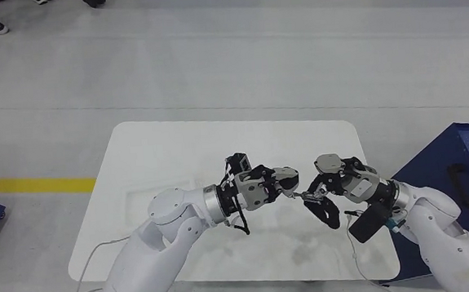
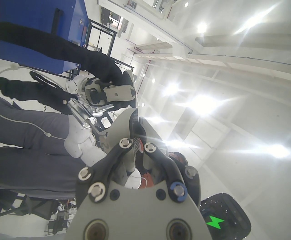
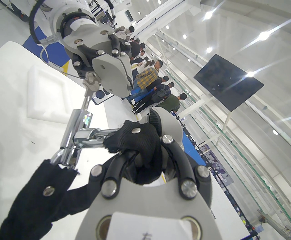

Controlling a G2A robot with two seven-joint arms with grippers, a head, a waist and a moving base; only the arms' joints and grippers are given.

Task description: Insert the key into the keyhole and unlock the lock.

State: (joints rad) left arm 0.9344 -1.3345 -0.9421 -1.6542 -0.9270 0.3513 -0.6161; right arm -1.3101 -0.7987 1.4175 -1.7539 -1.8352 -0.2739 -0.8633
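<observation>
The left gripper (image 3: 91, 77) clenches the key (image 3: 86, 100), its shaft in line with and meeting the lock (image 3: 72, 123), which the right gripper (image 3: 84, 154) grasps above the desk's (image 1: 177, 150) right part.

The top view looks down on the table (image 1: 161, 151); both wrist views, close in, share the lock (image 3: 71, 129).

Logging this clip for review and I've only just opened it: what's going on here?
Two robot arms are working above the white table. The right gripper holds a chrome lock by its black cloth sleeve, up off the table. The left gripper pinches the key by its head. The key's shaft meets the end of the lock's cylinder and appears to be in the keyhole. Whether it has been turned cannot be told.
</observation>
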